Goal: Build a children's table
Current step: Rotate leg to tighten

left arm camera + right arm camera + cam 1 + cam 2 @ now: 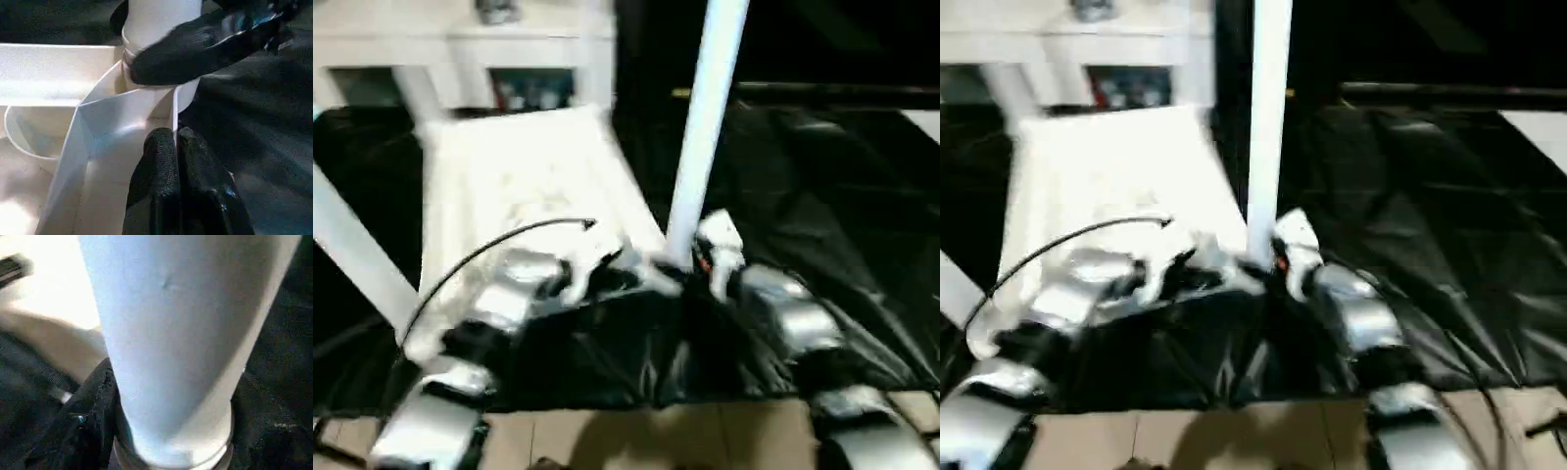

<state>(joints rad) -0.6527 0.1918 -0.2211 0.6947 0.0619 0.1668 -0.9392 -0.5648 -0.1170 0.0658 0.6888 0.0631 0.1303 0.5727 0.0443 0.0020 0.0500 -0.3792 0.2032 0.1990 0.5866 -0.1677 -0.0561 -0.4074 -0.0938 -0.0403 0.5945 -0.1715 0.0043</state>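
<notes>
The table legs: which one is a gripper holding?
The upright leg at the tabletop's near right corner; the right gripper grips its base.

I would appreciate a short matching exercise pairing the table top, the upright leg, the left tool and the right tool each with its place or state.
Things:
1. table top
2. upright leg
3. left tool
4. right tool

States:
A. shut, at the top's corner rib
B. closed around the base of the leg
C. lying underside up on black sheeting
D. standing in a corner socket

Pairs: 1-C, 2-D, 3-A, 4-B
</notes>
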